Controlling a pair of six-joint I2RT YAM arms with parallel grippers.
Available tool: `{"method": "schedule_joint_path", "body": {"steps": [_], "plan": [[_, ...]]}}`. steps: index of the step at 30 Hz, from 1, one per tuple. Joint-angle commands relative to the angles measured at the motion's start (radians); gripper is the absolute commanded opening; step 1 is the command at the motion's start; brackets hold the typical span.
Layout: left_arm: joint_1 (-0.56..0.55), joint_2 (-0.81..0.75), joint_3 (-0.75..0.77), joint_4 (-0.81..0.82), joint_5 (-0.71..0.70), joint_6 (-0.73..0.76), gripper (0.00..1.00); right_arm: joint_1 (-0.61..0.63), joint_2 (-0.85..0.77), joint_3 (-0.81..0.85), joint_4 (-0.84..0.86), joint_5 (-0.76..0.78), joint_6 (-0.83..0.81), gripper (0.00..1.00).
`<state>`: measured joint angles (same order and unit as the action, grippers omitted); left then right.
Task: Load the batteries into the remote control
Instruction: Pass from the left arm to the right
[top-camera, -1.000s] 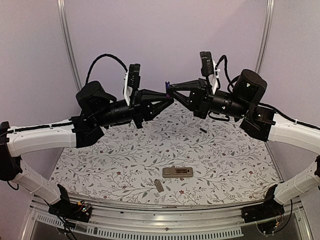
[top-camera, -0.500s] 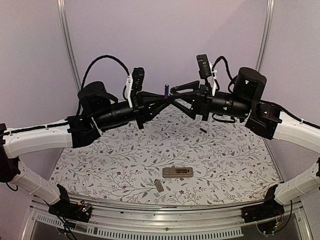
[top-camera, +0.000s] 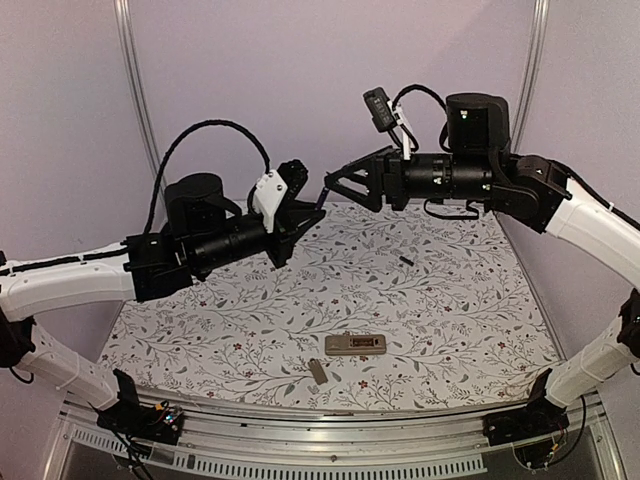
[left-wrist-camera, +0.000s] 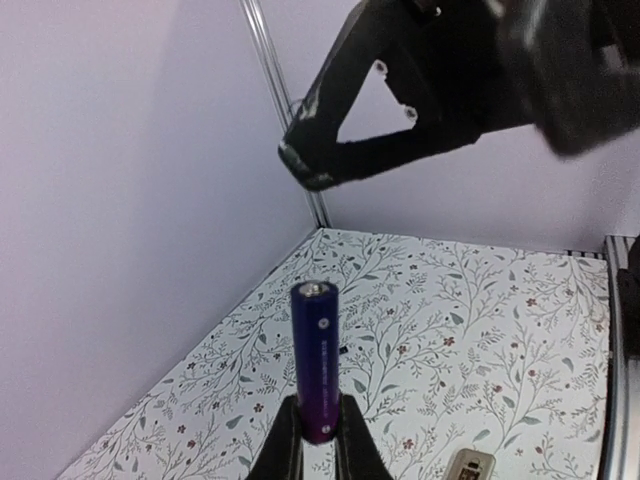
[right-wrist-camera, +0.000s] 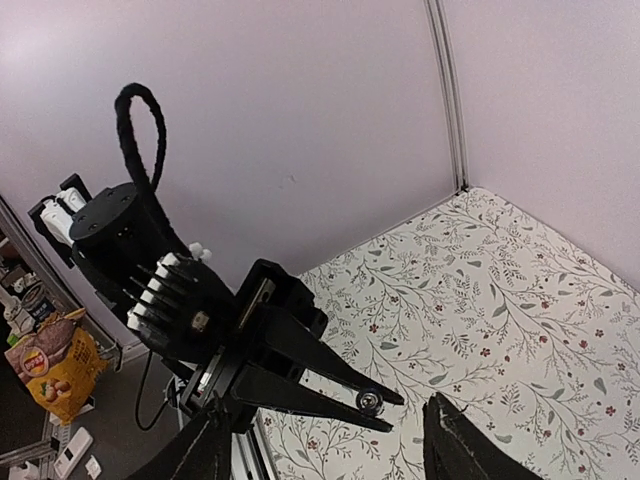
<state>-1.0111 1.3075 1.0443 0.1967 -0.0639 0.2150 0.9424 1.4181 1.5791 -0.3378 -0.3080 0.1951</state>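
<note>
The battery (left-wrist-camera: 315, 360) wears a glossy purple wrap, light streaking down its smooth side, with a bright metal cap on top. The left gripper (left-wrist-camera: 318, 440) is matt black plastic, and so is the right gripper (top-camera: 335, 187). The arm shells (top-camera: 60, 285) look like smooth white plastic. The table cover (top-camera: 450, 320) is a matt floral print; cloth or paper, I can't tell. The remote control (top-camera: 356, 345) reads as dull tan-grey plastic, and the front rail (top-camera: 330, 421) is pale bare metal.

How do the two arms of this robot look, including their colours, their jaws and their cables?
The left arm and the right arm have smooth white shells joined by bulky black cylindrical joints. Each ends in black jaws shaped like long open triangles. A thick black cable arches above each wrist, and a white bracket there carries a small black camera.
</note>
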Motion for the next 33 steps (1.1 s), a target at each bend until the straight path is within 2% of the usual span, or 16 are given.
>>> {"method": "schedule_joint_path", "body": {"steps": [1,4,6,11,16,22,25,26,27,28,29,30,33], "plan": [[-0.027,0.003,-0.01,-0.038,-0.05,0.047,0.0,0.003,0.051,0.029,-0.09,0.001,0.043,0.63],[-0.033,0.007,-0.009,-0.046,-0.054,0.052,0.0,0.003,0.087,0.041,-0.088,-0.016,0.051,0.61],[-0.036,0.009,-0.009,-0.049,-0.055,0.055,0.0,0.003,0.105,0.045,-0.076,-0.035,0.057,0.56],[-0.045,0.007,-0.008,-0.055,-0.06,0.058,0.0,0.003,0.127,0.045,-0.064,-0.052,0.061,0.39],[-0.051,0.009,-0.009,-0.062,-0.062,0.062,0.0,0.004,0.127,0.031,-0.067,-0.032,0.065,0.17],[-0.052,0.009,-0.009,-0.059,-0.068,0.059,0.0,0.003,0.109,0.009,-0.081,-0.01,0.067,0.0],[-0.052,0.001,-0.017,-0.044,-0.058,0.04,0.0,0.002,0.1,0.001,-0.078,0.001,0.074,0.0],[-0.051,-0.009,-0.027,-0.027,-0.051,0.029,0.05,0.0,0.095,-0.001,-0.068,-0.002,0.08,0.0],[-0.052,-0.027,-0.047,0.003,-0.041,0.02,0.26,-0.002,0.091,-0.005,-0.051,-0.014,0.084,0.0],[-0.051,-0.049,-0.077,0.062,-0.02,0.021,0.52,-0.006,0.082,-0.017,-0.018,-0.034,0.093,0.0],[-0.05,-0.078,-0.118,0.119,0.009,0.026,0.69,-0.011,0.072,-0.031,0.023,-0.066,0.101,0.0],[-0.049,-0.105,-0.161,0.183,0.044,0.033,0.77,-0.016,0.053,-0.049,0.071,-0.098,0.115,0.0],[-0.049,-0.172,-0.269,0.34,0.143,0.049,0.81,-0.023,0.001,-0.105,0.239,-0.192,0.151,0.0]]}}
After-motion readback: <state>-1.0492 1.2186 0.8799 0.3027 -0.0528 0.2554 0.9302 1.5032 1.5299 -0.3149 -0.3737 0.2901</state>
